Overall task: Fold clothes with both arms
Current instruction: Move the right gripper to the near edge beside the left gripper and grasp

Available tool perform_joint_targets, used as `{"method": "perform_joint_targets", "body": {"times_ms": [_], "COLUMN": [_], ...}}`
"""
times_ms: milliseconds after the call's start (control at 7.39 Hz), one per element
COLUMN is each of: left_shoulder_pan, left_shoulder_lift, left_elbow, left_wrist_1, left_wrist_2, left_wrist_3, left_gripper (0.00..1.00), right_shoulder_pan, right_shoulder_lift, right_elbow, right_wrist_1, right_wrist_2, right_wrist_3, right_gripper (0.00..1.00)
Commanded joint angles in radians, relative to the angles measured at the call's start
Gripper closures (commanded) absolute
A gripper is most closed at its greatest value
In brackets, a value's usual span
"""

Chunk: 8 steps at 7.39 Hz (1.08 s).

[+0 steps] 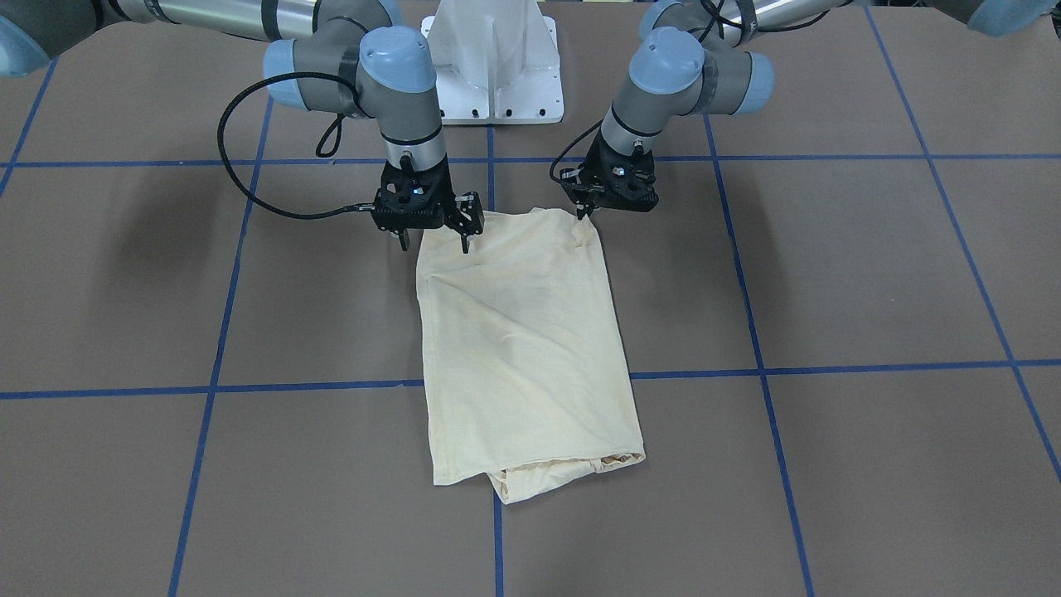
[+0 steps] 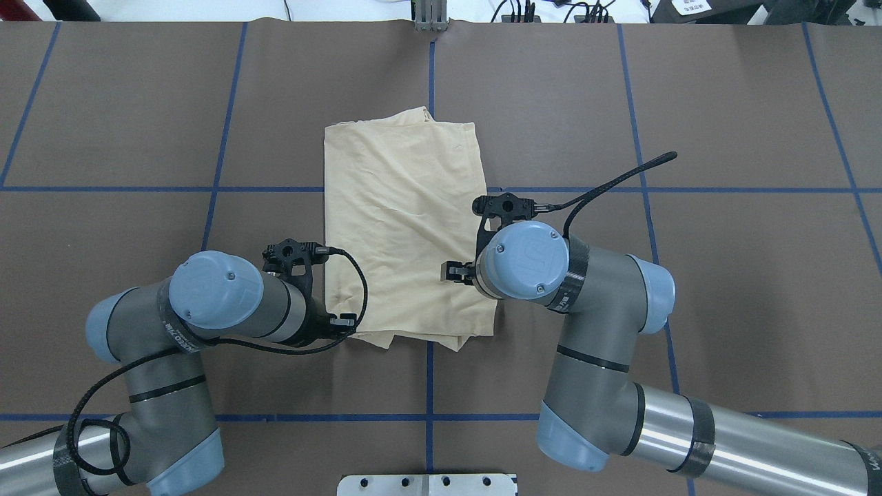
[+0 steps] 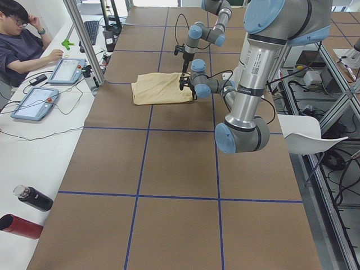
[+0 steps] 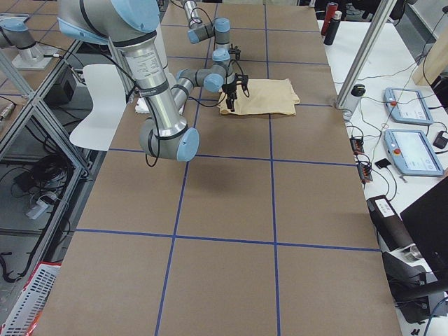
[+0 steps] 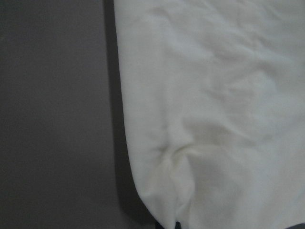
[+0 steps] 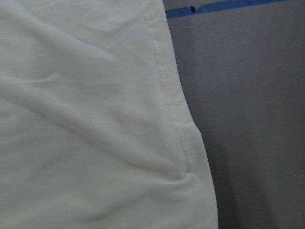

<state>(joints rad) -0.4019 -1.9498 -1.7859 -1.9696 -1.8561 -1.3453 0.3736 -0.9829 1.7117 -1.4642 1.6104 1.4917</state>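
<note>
One folded T-shirt, left fingers, right fingers

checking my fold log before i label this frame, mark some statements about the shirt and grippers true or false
1. The shirt lies folded into a long rectangle on the table. True.
2. Its navy print faces up. False: only plain cream fabric shows.
3. The left gripper and right gripper are at the shirt's end nearest the robot's base. True.
4. The shirt hangs in the air between the arms. False: it rests flat on the table.
5. A blue tape line passes under the shirt. True.
</note>
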Motion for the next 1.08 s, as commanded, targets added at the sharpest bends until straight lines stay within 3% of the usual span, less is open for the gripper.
{"method": "perform_joint_targets", "body": {"times_ms": [0,541,677,812,948], "left_shoulder_pan": [0.0,0.0,0.0,0.0,0.0], "left_shoulder_lift": [0.002,0.0,0.0,0.0,0.002], "left_elbow": [-0.001,-0.001,-0.001,-0.001,-0.001], "left_wrist_1": [0.0,0.0,0.0,0.0,0.0], "left_wrist_2": [0.0,-0.002,-0.002,0.0,-0.002], "left_wrist_3": [0.0,0.0,0.0,0.0,0.0], "left_gripper": [1.0,1.0,1.0,1.0,1.0], "right_shoulder_pan": [-0.056,-0.067,-0.067,-0.067,-0.067], "right_shoulder_lift": [0.007,0.072,0.073,0.075,0.079], "right_elbow": [-0.01,-0.106,-0.104,-0.103,-0.103], "right_wrist_1": [-0.005,-0.007,-0.021,-0.021,-0.021], "right_wrist_2": [-0.049,-0.073,-0.073,-0.073,-0.073], "right_wrist_3": [0.201,0.271,0.271,0.268,0.266], "right_gripper": [0.12,0.26,0.39,0.73,1.0]}}
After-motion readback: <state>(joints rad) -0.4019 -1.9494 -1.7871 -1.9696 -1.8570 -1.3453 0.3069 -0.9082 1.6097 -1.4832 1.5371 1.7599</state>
